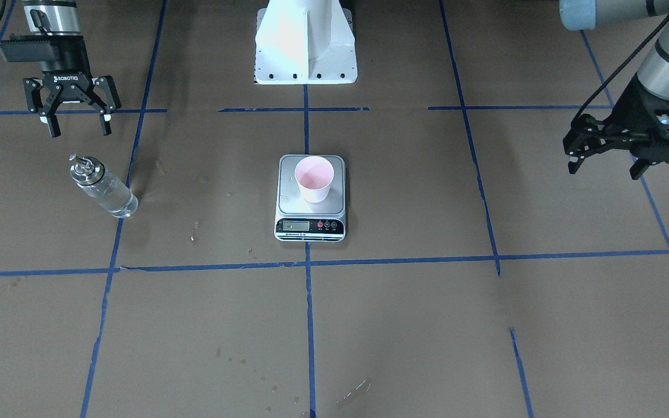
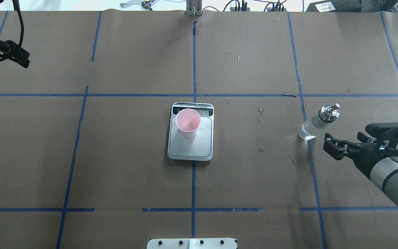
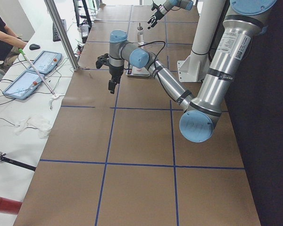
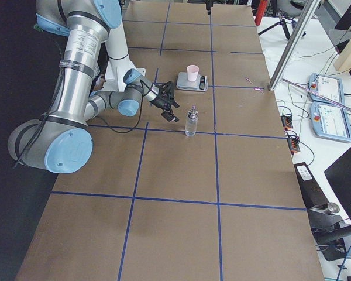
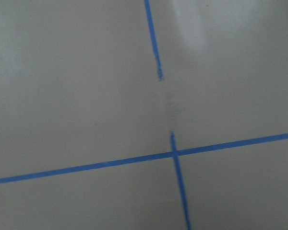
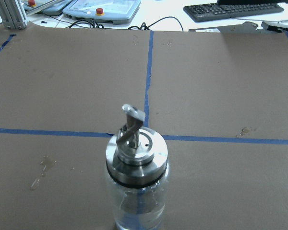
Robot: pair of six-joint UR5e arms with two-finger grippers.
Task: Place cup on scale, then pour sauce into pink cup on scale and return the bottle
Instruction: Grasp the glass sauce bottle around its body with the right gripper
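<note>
We find the left tool (image 1: 604, 165) spread open, far off to the side. The cup (image 2: 188, 121) stands on the scale (image 2: 190, 148), mid table (image 2: 116, 155). Droplet marks (image 2: 261, 114) dot the path to the bottle (image 2: 318, 121), upright near the right tool (image 1: 77, 128), which is open and empty. Risks, we judge: off-centre grip tips the slick glass; hasty pour overshoots the light cup.

The table (image 4: 164, 234) is covered with brown paper (image 2: 133, 155), divided into a grid by blue tape (image 2: 133, 95) and marked with dried droplet stains (image 2: 261, 114). A white bench (image 3: 19, 117) is set alongside, on which two teach pendants (image 3: 44, 61), a keyboard (image 6: 233, 10) and a mouse (image 3: 34, 46) are laid. An aluminium post (image 3: 61, 33) is fixed at the table's edge.
</note>
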